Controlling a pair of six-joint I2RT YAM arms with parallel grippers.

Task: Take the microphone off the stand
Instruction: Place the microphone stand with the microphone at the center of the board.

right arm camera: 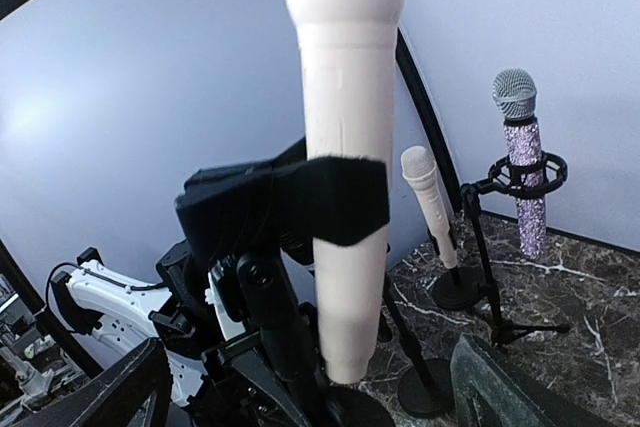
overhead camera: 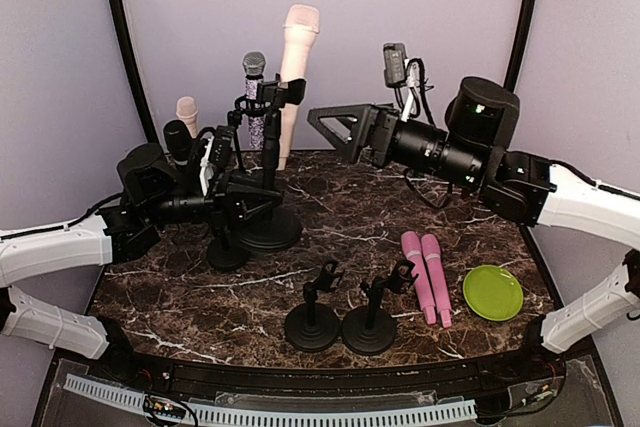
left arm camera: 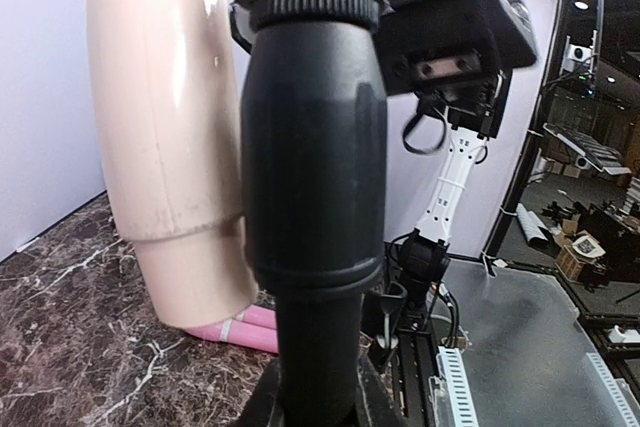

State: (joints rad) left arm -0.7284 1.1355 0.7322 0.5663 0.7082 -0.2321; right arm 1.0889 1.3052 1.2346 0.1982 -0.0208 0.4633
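A large cream microphone [overhead camera: 296, 72] stands upright in the black clip of a tall stand [overhead camera: 269, 162] held up above the table. My left gripper [overhead camera: 258, 197] is shut on the stand's pole low down. In the left wrist view the thick pole [left arm camera: 312, 197] fills the middle, the gripper [left arm camera: 315, 402] clamps it at the bottom, and the microphone [left arm camera: 165, 137] sits just left of it. My right gripper [overhead camera: 318, 119] hovers open just right of the microphone, apart from it. The right wrist view shows the microphone [right arm camera: 345, 147] in its clip [right arm camera: 290, 207], ahead of the open gripper [right arm camera: 315, 387].
A glittery microphone [overhead camera: 254, 97], a small cream one [overhead camera: 187, 112] and a black one [overhead camera: 178, 140] stand in other stands at the back left. Two empty short stands [overhead camera: 340, 319] are at the front. Two pink microphones [overhead camera: 426, 275] lie beside a green plate [overhead camera: 493, 293].
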